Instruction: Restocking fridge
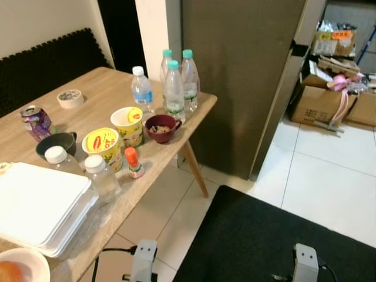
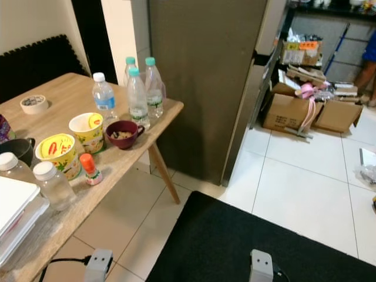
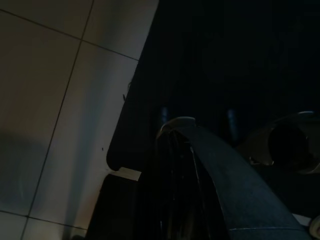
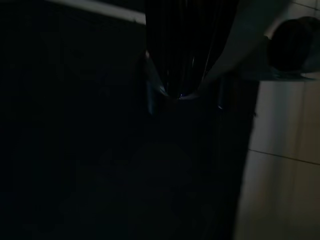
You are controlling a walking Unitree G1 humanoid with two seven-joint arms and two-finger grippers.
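Note:
The tall dark fridge (image 1: 241,76) stands shut just past the end of a wooden table (image 1: 100,88). At that end stand three green-capped water bottles (image 1: 175,88) and a white-capped one (image 1: 141,88). Nearer me are two yellow cup noodles (image 1: 128,124), a maroon bowl (image 1: 161,128), a small orange-capped bottle (image 1: 133,163), two white-capped clear bottles (image 1: 101,176) and a purple can (image 1: 36,121). My left arm (image 1: 144,258) and right arm (image 1: 305,264) hang low. The left gripper (image 3: 175,165) and right gripper (image 4: 175,55) are light grey shapes over the floor.
A clear plastic box with a white lid, a black bowl (image 1: 56,143), a tape roll (image 1: 70,98) and a white bowl (image 1: 29,261) holding fruit also sit on the table. A black mat (image 1: 276,235) lies on the white tiles before me. Cardboard boxes (image 1: 320,103) pile right of the fridge.

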